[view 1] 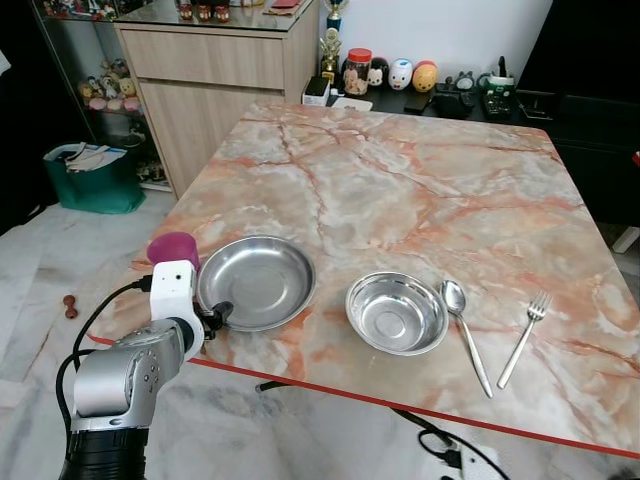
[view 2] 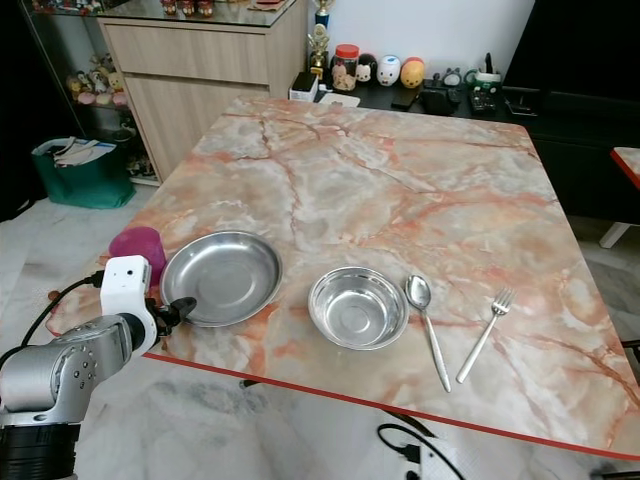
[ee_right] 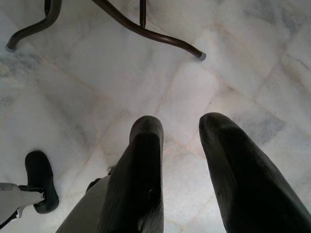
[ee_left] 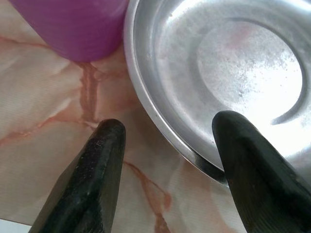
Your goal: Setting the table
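Left gripper (ee_left: 165, 160) spread, straddling the round shallow steel plate (view 1: 256, 282) rim beside the purple plastic cup (view 1: 173, 250), likely to reposition it.

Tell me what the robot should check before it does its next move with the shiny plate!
1. Left claw open: ok, its fingers straddle the plate's near rim.
2. Plate flat on the table: ok.
3. Purple cup out of the way: not ok, it stands right beside the plate and claw.
4. Bowl, spoon and fork laid out to the plate's right: ok.
5. Right claw ready: not ok, it hangs over the floor.
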